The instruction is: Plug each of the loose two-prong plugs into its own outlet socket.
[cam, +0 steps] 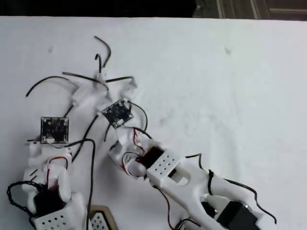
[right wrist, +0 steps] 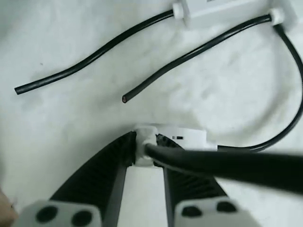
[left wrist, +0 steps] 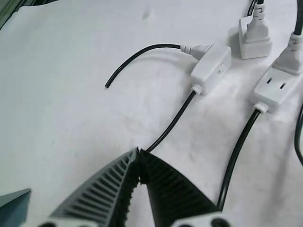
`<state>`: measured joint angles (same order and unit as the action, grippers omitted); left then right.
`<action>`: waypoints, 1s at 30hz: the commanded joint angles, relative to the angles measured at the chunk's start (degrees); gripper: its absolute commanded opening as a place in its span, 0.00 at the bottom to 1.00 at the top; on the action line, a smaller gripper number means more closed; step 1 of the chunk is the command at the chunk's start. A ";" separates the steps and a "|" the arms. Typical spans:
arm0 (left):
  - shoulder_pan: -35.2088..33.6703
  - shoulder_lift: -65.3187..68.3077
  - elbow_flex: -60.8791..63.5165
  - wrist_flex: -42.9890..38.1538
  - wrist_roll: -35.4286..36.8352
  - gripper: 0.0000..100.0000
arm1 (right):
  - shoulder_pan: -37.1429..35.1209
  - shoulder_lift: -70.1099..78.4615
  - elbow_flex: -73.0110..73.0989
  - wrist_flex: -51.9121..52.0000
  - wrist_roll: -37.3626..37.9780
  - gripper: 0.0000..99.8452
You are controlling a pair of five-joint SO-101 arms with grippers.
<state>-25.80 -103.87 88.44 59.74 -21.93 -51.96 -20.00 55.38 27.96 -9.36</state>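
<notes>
My right gripper is shut on a white two-prong plug, whose thick black cable crosses the foreground. The plug's front sits against a white outlet socket; the prongs are hidden. My left gripper is shut on nothing, low over the bare table. Beyond it lie three white sockets, each with a plug seated: one nearest, a second and a third. From above, the sockets cluster ahead of the right arm's camera board.
Loose black cable ends lie on the white table close to the right gripper, and another cable curls ahead of the left. The left arm is at the front left, and the table's right half is open.
</notes>
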 commanded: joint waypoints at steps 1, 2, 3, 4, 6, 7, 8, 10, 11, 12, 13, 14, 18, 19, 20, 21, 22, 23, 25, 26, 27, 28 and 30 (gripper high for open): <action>-0.40 -0.40 -0.18 -1.23 0.00 0.02 | -0.84 0.13 0.26 3.30 0.70 0.02; -0.40 -0.40 -0.18 -1.23 0.00 0.02 | -0.84 0.13 0.26 4.09 0.79 0.02; -0.40 -0.40 -0.18 -1.23 0.00 0.02 | -0.84 0.22 0.26 4.79 0.88 0.02; -0.40 -0.40 -0.18 -1.23 0.00 0.02 | -0.84 0.48 0.26 5.49 1.76 0.02; -0.40 -0.40 -0.18 -1.23 0.00 0.02 | -0.84 0.75 0.44 6.29 5.89 0.02; -0.40 -0.40 -0.18 -1.23 0.00 0.02 | -0.57 0.75 0.97 6.02 8.09 0.02; -0.40 -0.40 -0.18 -1.23 0.00 0.02 | -0.48 0.75 1.32 5.76 10.37 0.02; -0.40 -0.40 -0.18 -1.23 0.00 0.02 | -0.40 0.75 1.85 5.76 14.15 0.02; -0.48 -0.40 -0.18 -1.23 0.00 0.02 | -0.31 0.75 1.85 5.76 15.47 0.02; -0.48 -0.40 -0.18 -1.23 0.00 0.02 | 0.04 0.75 1.85 5.85 16.70 0.02; -0.48 -0.40 -0.18 -1.23 0.00 0.02 | 0.48 0.75 1.85 5.85 17.58 0.02; -0.48 -0.40 -0.18 -1.23 0.00 0.02 | 0.75 0.75 1.85 5.85 18.81 0.02; -0.57 -0.40 -0.18 -1.23 0.00 0.02 | 1.98 0.75 3.60 5.76 24.62 0.02; -0.57 -0.40 -0.18 -1.23 0.00 0.02 | 1.98 0.75 4.40 5.76 25.67 0.02; -0.57 -0.40 -0.18 -1.23 0.00 0.02 | 1.98 0.75 5.19 5.67 26.37 0.02; -0.57 -0.40 -0.18 -1.23 0.00 0.02 | 1.89 0.75 5.71 5.67 26.73 0.02; -0.57 -0.40 -0.18 -1.23 0.00 0.02 | 1.89 0.75 5.89 5.67 26.73 0.02; -0.57 -0.40 -0.18 -1.23 0.00 0.02 | 1.89 0.75 5.98 5.67 26.73 0.02; -0.57 -0.40 -0.18 -1.23 0.00 0.02 | 1.89 0.75 5.98 5.67 26.73 0.02; -0.57 -0.40 -0.18 -1.23 0.00 0.02 | 1.89 0.75 5.98 5.67 26.73 0.02; -0.57 -0.40 0.00 -1.23 0.00 0.02 | 1.89 0.75 5.98 5.67 26.81 0.02; -0.48 -0.40 0.44 -1.41 0.00 0.02 | 1.89 0.75 5.98 5.67 26.90 0.02; -0.40 -0.40 0.88 -1.58 0.00 0.02 | 1.89 0.75 5.98 5.67 27.08 0.02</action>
<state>-25.80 -103.87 89.14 59.74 -21.93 -51.08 -20.00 60.22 32.53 17.01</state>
